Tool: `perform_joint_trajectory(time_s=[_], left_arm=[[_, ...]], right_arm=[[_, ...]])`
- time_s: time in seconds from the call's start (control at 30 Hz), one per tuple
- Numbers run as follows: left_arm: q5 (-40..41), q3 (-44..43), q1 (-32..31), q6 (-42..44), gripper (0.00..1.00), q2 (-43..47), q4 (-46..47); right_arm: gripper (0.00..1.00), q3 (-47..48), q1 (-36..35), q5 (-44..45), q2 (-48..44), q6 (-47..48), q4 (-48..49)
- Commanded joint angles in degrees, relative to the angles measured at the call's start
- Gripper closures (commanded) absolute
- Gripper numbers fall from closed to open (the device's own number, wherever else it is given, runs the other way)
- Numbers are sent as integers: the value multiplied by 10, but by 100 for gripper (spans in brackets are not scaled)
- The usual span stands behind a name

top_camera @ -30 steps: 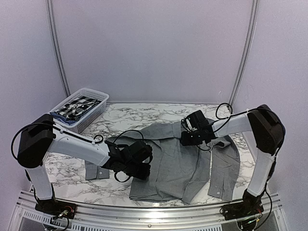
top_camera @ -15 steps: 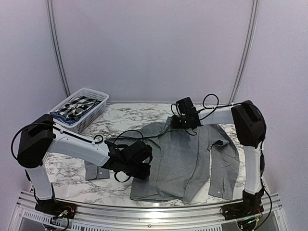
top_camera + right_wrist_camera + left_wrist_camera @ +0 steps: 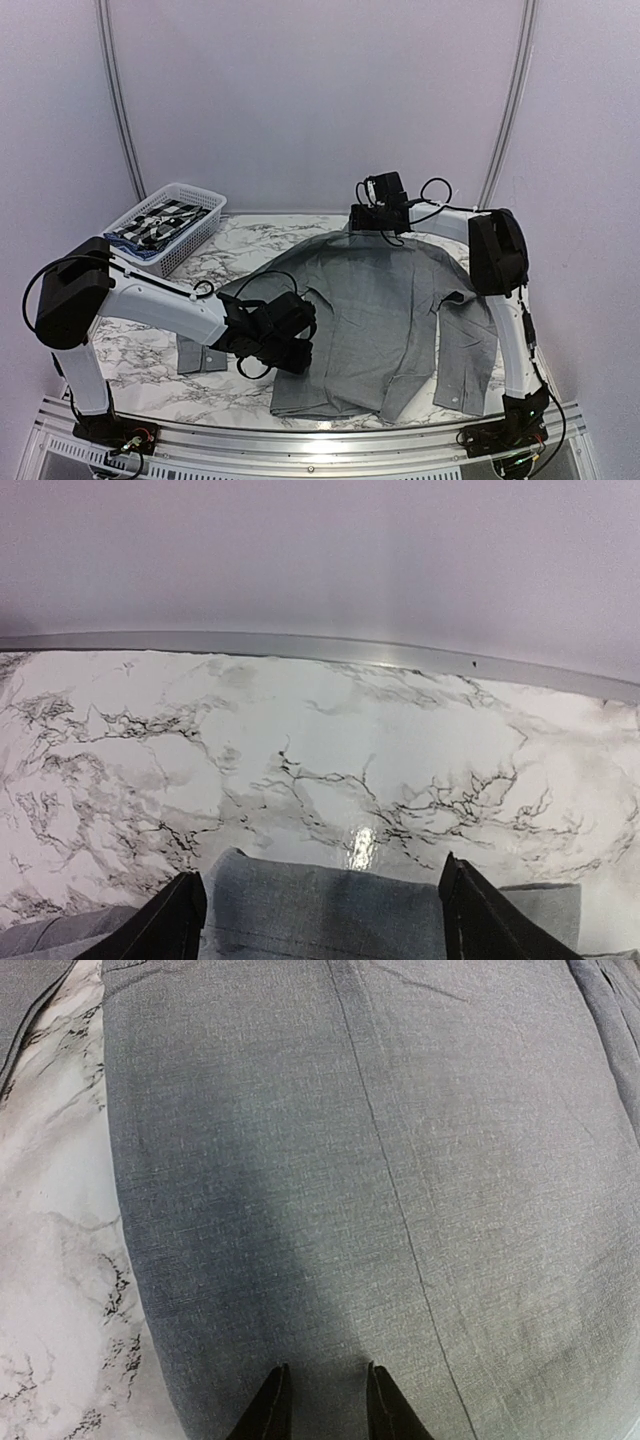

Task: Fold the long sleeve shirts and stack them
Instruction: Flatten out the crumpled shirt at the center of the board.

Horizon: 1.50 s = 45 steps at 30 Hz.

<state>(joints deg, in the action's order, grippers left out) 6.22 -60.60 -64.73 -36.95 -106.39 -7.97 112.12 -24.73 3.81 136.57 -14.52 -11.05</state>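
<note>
Right wrist: right gripper [image 3: 322, 878] jaws spread around grey shirt [image 3: 300, 920] collar, 12 o'clock; left gripper [image 3: 326, 1372] jaws almost touching, pinch unclear. You are risking collar slipping out.

Counted 1 bench [image 3: 262, 240]. Arms: 2, each with 1 tool: left tool [image 3: 322, 1400], right tool [image 3: 320, 920]. Grey shirt [image 3: 385, 320] lay spread: 1. White basket [image 3: 204, 217]: 1, holding 1 checked cloth [image 3: 160, 222]; layers beneath could not be counted.
</note>
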Motion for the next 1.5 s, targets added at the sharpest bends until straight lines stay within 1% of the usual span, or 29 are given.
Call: perform_joint_trajectory(time_s=[0.0,0.1,0.17,0.3,0.33,0.43,0.47,0.53,0.63,0.7,0.8,0.87,0.93,1.0,1.03,1.1,1.17,1.27,1.37,1.47], left_arm=[[-12,3,-5,-10,73,0,-43],[-10,-2,-4,-13,73,0,-43],[-7,-5,-4,-14,73,0,-43],[-1,-11,-2,-18,73,4,-47],[1,-12,-2,-19,73,5,-49],[1,-13,-1,-20,73,8,-50],[0,-14,-1,-20,73,7,-50],[0,-13,0,-22,73,7,-50],[-1,-9,0,-26,73,6,-51],[-1,-6,0,-28,73,6,-50],[0,0,0,-32,73,12,-50],[6,4,0,-34,73,18,-50],[11,9,0,-38,73,25,-50],[21,12,0,-40,73,33,-53],[28,13,0,-43,73,39,-56],[47,16,4,-54,73,60,-65],[73,20,11,-67,71,85,-80],[119,32,30,-80,66,127,-102],[155,42,82,-94,65,141,-144],[180,67,135,-87,65,141,-147]], right_arm=[[23,46,-5,-7,-41,32,-54],[24,20,-8,-14,-69,24,-74],[28,-21,-16,-15,-97,18,-75],[46,-140,-44,-19,-163,5,-28],[52,-163,-49,-26,-177,1,-11],[71,-197,-54,-57,-178,-12,9],[75,-203,-56,-64,-174,-16,15],[80,-207,-59,-79,-161,-20,21],[83,-196,-59,-99,-136,-27,33],[83,-171,-59,-109,-108,-26,35],[82,-90,-56,-122,-47,-19,13],[78,-25,-50,-130,-5,-21,9],[71,40,-39,-145,37,-31,4],[60,97,-26,-162,75,-49,0],[53,117,-20,-171,94,-60,1],[45,146,-9,-189,112,-82,4],[41,154,-5,-201,112,-94,7],[38,137,-9,-204,81,-88,4],[35,101,-16,-197,33,-71,-10],[35,40,-29,-181,-37,-60,-21]])
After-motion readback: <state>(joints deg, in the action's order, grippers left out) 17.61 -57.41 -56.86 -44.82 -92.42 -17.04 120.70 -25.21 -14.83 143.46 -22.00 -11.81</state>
